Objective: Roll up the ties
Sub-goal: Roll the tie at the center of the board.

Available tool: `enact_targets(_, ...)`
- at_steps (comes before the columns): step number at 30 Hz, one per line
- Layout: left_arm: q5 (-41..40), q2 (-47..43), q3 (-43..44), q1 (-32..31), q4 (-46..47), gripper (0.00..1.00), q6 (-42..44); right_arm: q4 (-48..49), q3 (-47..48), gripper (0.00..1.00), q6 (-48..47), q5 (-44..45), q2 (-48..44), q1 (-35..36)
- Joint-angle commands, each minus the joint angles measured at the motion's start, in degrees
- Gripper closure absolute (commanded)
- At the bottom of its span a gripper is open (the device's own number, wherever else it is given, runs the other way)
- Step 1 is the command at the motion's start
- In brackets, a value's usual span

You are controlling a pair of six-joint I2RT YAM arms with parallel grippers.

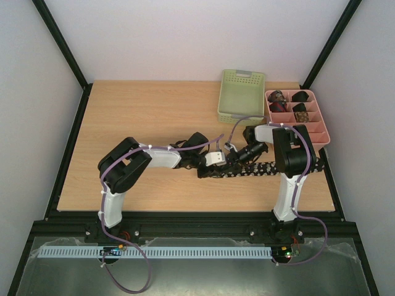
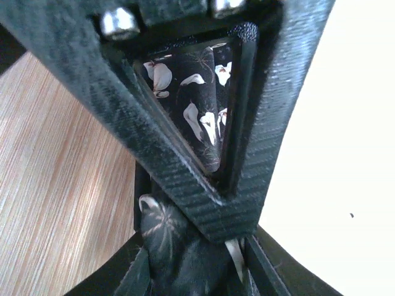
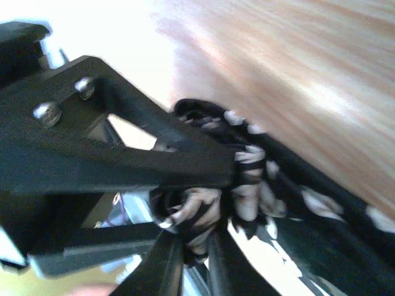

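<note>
The long black tie (image 1: 271,168) with pale dots lies along the table's near right side, its left end bunched where both grippers meet. My left gripper (image 1: 208,170) is shut on that end. In the left wrist view, dark flowered fabric (image 2: 185,259) fills the gap between its fingers (image 2: 191,246). My right gripper (image 1: 229,165) comes in from the right and is shut on a small roll of the tie (image 3: 197,216) between its fingers (image 3: 196,246). Small rolled ties (image 1: 279,97) in dark red, black and brown sit in a pink tray (image 1: 308,129).
A pale green basket (image 1: 242,94) stands at the back, next to the pink tray at the back right. The right arm's upright link (image 1: 295,151) stands over the tie's right part. The table's right edge (image 1: 330,185) is near the tie's far end.
</note>
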Motion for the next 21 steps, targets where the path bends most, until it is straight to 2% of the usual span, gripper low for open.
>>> enact_targets(1, -5.5, 3.1, -1.9, 0.5, -7.0, 0.65, -0.9, 3.6, -0.6, 0.97, 3.4, 4.9, 0.6, 0.6)
enact_targets(3, -4.6, 2.0, -0.8, 1.6, -7.2, 0.59, -2.8, 4.1, -0.7, 0.99, 3.9, 6.5, 0.8, 0.6)
enact_targets(5, -3.4, -0.2, 0.8, 2.7, -8.0, 0.42, -4.1, 4.3, -0.9, 0.99, 4.0, 7.7, 1.3, 0.6)
enact_targets(9, -3.3, -7.6, 1.4, 3.9, -7.4, 0.20, -3.3, 4.3, -1.0, 0.99, 3.7, 9.1, 2.5, 0.6)
enact_targets(11, -4.3, -11.4, 1.4, 4.0, -8.1, 0.02, -2.3, 4.2, -0.8, 0.98, 3.5, 9.3, 2.7, 0.4)
enact_targets(15, -7.8, -19.7, -1.4, 4.4, -7.1, 0.01, -1.9, 3.5, 0.1, 0.99, 3.0, 8.7, 3.4, 0.4)
enact_targets(19, -6.8, -28.6, -12.5, 5.3, 6.8, 0.01, -6.9, 2.2, 1.8, 0.99, 1.9, 8.3, 4.7, 0.3)
enact_targets(21, -5.2, -28.4, -14.0, 5.3, 6.7, 0.01, -6.6, 1.4, 2.7, 0.99, 1.4, 8.0, 5.6, 0.3)
